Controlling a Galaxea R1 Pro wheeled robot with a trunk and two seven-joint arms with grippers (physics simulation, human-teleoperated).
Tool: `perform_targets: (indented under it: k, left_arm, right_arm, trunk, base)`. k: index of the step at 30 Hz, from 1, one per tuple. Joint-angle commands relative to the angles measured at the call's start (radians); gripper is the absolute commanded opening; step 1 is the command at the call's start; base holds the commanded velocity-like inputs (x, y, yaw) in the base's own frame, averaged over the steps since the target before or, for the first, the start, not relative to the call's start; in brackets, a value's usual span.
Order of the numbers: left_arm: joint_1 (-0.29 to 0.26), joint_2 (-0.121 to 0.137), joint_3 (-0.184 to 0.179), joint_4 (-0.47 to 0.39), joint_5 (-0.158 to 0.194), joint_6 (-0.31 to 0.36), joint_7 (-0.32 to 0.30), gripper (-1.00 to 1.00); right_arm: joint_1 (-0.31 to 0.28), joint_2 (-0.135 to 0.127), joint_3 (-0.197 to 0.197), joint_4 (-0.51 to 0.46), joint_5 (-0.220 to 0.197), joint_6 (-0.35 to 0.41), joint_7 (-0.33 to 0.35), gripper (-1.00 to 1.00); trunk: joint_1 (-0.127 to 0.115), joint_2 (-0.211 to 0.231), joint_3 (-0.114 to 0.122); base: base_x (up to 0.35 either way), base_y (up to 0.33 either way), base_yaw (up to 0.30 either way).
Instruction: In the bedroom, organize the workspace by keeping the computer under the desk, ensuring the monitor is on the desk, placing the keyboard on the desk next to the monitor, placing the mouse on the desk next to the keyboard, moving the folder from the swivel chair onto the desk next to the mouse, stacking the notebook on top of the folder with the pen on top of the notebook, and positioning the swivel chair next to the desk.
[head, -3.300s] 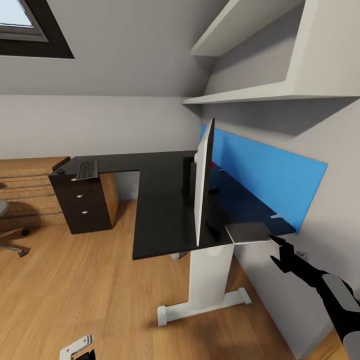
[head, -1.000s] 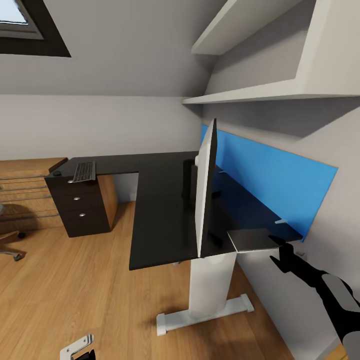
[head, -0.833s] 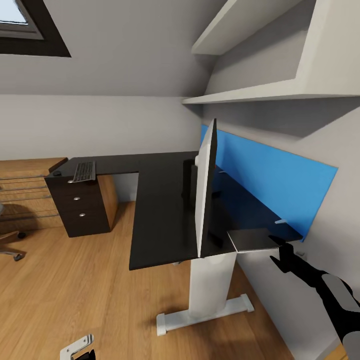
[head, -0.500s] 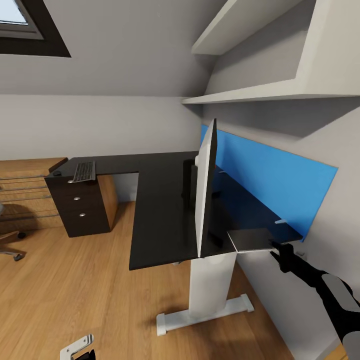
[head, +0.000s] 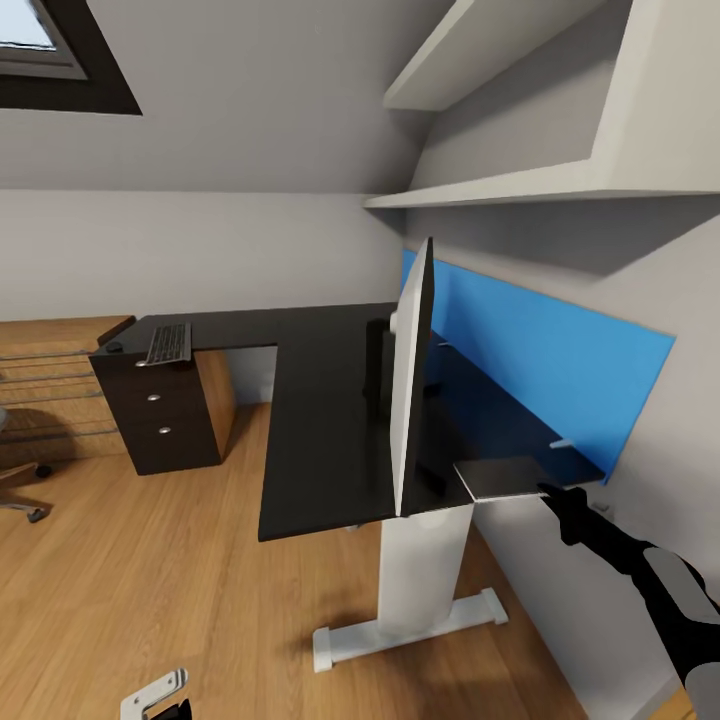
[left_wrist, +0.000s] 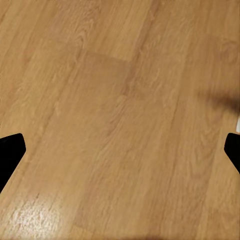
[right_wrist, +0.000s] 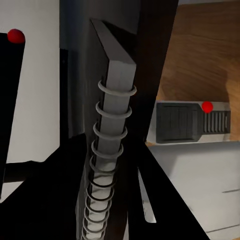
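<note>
Desk (head: 330, 420) corner, right gripper (head: 556, 494) around notebook (head: 503, 476)

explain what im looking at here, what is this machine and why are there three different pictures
These are simulator renders from a two-armed wheeled robot tidying a bedroom. The head view looks down over a black desk with a monitor seen edge-on and a keyboard at the far end. The other two come from cameras on its wrists. The right gripper reaches the desk's near corner, where a grey notebook lies; the right wrist view shows that spiral-bound notebook between its fingers, closing on it. The left gripper hangs open over the wood floor.
</note>
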Motion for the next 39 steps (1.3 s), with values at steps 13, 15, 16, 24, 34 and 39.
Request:
perform_targets:
  k: [13,15,16,24,34,39]
  left_arm:
    - [0.000,-0.001,0.001,-0.002,0.010,0.004,0.005,1.00]
    - [0.000,-0.002,0.000,-0.002,0.010,0.004,0.005,1.00]
    - [0.000,-0.002,0.000,-0.002,0.010,0.004,0.005,1.00]
    - [0.000,-0.001,0.000,-0.002,0.010,0.004,0.005,1.00]
    - [0.000,0.001,0.001,-0.002,0.010,0.004,0.005,1.00]
    - [0.000,0.002,0.001,-0.002,0.010,0.004,0.004,1.00]
  right_arm:
    - [-0.001,0.000,-0.002,-0.001,0.004,0.006,0.006,-1.00]
    - [-0.001,0.000,-0.002,-0.002,0.004,0.006,0.007,-1.00]
    - [-0.001,0.000,-0.002,-0.003,0.004,0.006,0.007,-1.00]
    - [0.000,-0.001,-0.003,-0.027,0.003,0.009,0.009,-1.00]
    - [0.047,0.000,-0.003,-0.154,0.005,0.011,0.010,-1.00]
    - [0.101,-0.003,-0.003,-0.230,0.005,0.011,0.010,-1.00]
  trunk:
    - [-0.050,0.091,0.040]
    - [-0.058,0.105,0.046]
    - [-0.062,0.112,0.049]
    - [-0.088,0.161,0.071]
    - [-0.088,0.161,0.071]
    - [-0.088,0.161,0.071]
  base:
    - [0.000,0.000,0.000]
    - [0.000,0.000,0.000]
    - [0.000,0.000,0.000]
    - [0.000,0.000,0.000]
    - [0.000,0.000,0.000]
    - [-0.009,0.000,0.000]
